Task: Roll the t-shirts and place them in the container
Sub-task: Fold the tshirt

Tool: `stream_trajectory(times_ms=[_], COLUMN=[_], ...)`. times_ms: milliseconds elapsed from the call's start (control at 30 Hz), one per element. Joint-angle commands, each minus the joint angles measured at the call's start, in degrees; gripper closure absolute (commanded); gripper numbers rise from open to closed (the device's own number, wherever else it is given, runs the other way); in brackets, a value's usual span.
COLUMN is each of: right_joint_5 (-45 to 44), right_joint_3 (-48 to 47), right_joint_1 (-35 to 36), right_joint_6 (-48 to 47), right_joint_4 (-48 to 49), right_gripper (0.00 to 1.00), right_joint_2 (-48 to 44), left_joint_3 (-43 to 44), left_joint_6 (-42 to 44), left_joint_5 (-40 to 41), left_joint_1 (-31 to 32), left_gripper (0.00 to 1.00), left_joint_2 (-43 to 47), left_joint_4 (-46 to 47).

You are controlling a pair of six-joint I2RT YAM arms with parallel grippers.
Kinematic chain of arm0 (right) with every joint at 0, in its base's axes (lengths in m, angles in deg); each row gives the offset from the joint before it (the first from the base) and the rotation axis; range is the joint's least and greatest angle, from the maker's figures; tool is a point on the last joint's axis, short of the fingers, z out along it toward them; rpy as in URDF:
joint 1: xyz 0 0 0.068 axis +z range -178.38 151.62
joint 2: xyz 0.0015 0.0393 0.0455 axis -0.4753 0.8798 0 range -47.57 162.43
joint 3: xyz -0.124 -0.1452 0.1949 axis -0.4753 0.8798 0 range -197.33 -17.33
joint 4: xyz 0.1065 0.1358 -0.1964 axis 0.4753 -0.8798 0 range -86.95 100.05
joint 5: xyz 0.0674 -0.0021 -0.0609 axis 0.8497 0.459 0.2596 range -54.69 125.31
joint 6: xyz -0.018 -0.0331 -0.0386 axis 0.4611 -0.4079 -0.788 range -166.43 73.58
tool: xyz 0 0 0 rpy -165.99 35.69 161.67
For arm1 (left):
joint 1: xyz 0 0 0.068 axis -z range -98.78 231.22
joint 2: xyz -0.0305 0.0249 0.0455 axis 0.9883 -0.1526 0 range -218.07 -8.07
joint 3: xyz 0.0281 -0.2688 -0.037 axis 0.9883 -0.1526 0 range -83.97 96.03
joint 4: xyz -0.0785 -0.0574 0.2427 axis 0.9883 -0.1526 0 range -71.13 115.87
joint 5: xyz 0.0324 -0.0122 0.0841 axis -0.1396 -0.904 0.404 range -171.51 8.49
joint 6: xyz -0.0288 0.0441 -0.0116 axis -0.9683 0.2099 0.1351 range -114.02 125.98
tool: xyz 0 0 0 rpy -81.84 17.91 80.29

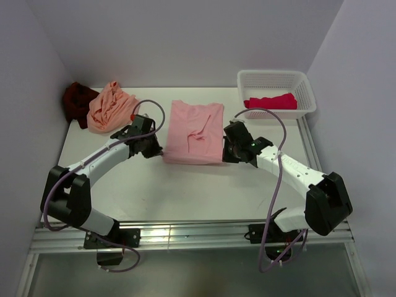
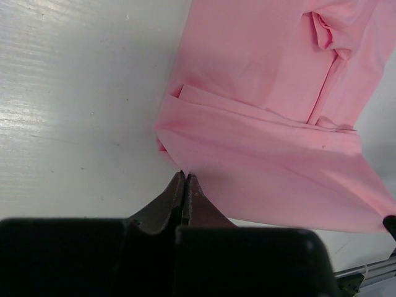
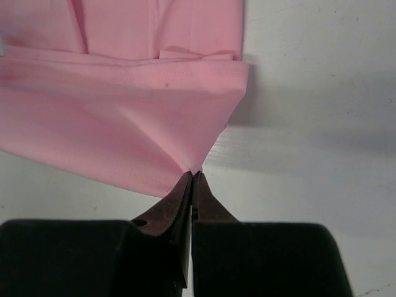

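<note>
Light pink t-shirt [image 1: 193, 131] lies folded on the worktop [image 1: 185, 192] left of the basket [image 1: 272, 74], long axis pointing away from the arms. Right gripper [image 3: 192, 176] pinches its near hem corner on the basket side, left gripper [image 2: 184, 178] pinches the other, so I'd first pull it towards the arms and lay the hem flat.

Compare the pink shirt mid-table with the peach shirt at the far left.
The pink shirt lies folded flat; the peach shirt is a crumpled heap. The left tool and right tool each pinch a near corner of the pink shirt; no tool touches the peach shirt. Both sit on the table, not yet rolled.
</note>
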Motion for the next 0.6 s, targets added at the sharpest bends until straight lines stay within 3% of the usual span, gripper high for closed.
stream_trajectory(times_ms=[0, 167, 567], right_joint_5=[0.6, 2.4, -0.9], right_joint_3=[-0.3, 5.3, 17.7], right_joint_1=[-0.6, 0.2, 7.8], right_joint_6=[-1.5, 0.0, 6.7], right_joint_4=[1.2, 3.3, 0.8], right_gripper=[1.0, 1.0, 1.0], right_joint_2=[-1.3, -4.7, -18.8], left_joint_3=[-1.5, -8.3, -22.1], left_joint_6=[0.6, -1.2, -9.9], left_joint_5=[-1.0, -1.6, 3.3], left_joint_1=[-0.4, 0.4, 11.3], left_gripper=[1.0, 1.0, 1.0], left_joint_2=[3.4, 8.2, 22.4], left_joint_4=[2.8, 3.6, 2.4])
